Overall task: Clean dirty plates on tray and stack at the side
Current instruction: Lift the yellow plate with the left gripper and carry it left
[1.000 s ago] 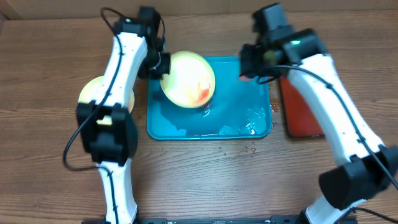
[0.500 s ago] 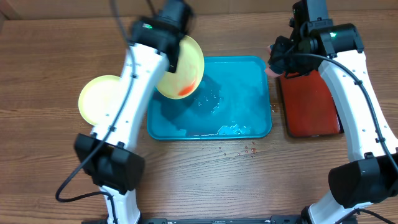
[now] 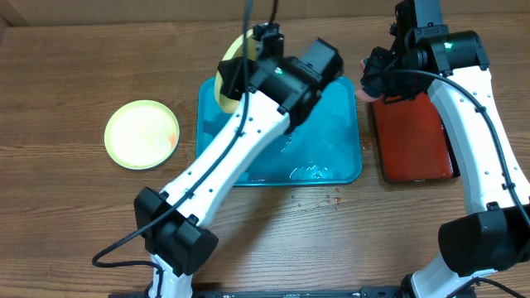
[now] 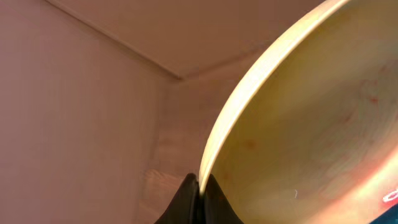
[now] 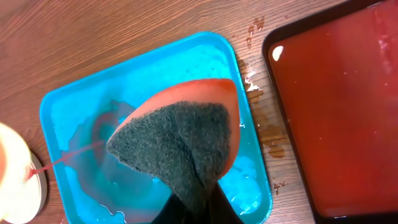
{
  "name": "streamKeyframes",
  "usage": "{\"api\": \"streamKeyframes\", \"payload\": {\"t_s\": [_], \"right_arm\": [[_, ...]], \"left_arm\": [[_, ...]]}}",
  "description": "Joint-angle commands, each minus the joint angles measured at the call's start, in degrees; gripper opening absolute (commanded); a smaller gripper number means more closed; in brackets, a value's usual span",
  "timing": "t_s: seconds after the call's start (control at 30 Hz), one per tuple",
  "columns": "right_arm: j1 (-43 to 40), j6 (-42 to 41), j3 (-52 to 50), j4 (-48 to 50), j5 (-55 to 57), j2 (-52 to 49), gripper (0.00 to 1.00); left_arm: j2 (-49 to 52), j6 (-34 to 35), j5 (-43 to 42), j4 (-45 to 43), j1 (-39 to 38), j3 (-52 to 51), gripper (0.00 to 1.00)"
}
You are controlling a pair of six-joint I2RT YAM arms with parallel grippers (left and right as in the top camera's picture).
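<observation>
One pale yellow-green round plastic plate (image 3: 225,79) is raised off the table and tipped steeply on edge above the far left corner of the large turquoise-blue rectangular plastic tray (image 3: 339,124). The left gripper (image 4: 198,182) pinches it at the rim, with the dark fingers closed narrow on either side of the plate's thin edge. The left wrist view shows the plate's hollow face, with a red sauce mark (image 4: 389,196) at the lower right border of that view. A second yellow-green plate (image 3: 142,134) lies flat on the brown wooden table (image 3: 66,215), close beside the tray on its left side, with a faint reddish trace near its right rim. The tray itself holds a shallow pool of water (image 3: 310,171) that glints along its near edge. The right gripper (image 5: 196,208) is clamped on a sponge (image 5: 180,143) with a pink-orange body and a dark green scouring face. It holds the sponge in the air above the tray's far right corner, clear of the plate. A smaller red tray with a dark rim (image 3: 414,136) sits just beside the turquoise tray on the right. Small droplets (image 3: 329,199) dot the wood in front of the tray.
</observation>
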State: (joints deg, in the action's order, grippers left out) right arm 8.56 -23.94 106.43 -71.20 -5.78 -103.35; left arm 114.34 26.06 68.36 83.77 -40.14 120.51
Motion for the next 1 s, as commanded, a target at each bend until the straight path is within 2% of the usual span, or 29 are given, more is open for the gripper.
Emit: {"api": "streamKeyframes", "payload": {"t_s": [0.0, 0.33, 0.47, 0.67, 0.87, 0.97], "right_arm": [[-0.3, 0.4, 0.1, 0.3, -0.3, 0.9, 0.04], [-0.3, 0.4, 0.1, 0.3, -0.3, 0.9, 0.04], [-0.3, 0.4, 0.1, 0.1, -0.3, 0.9, 0.04], [-0.3, 0.4, 0.1, -0.3, -0.3, 0.9, 0.04], [-0.3, 0.4, 0.1, -0.3, -0.3, 0.9, 0.04], [-0.3, 0.4, 0.1, -0.7, -0.3, 0.9, 0.04]], "left_arm": [[-2.2, 3.0, 7.8, -0.2, -0.4, 0.5, 0.04], [-2.2, 4.4, 7.3, -0.2, -0.4, 0.5, 0.04], [-2.2, 4.4, 2.2, -0.2, -0.2, 0.5, 0.04], [-2.2, 1.5, -18.1, -0.2, 3.4, 0.5, 0.04], [-2.2, -7.1, -44.4, -2.4, 11.6, 0.5, 0.04], [-2.2, -8.9, -49.8, -2.4, 16.8, 0.5, 0.04]]}}
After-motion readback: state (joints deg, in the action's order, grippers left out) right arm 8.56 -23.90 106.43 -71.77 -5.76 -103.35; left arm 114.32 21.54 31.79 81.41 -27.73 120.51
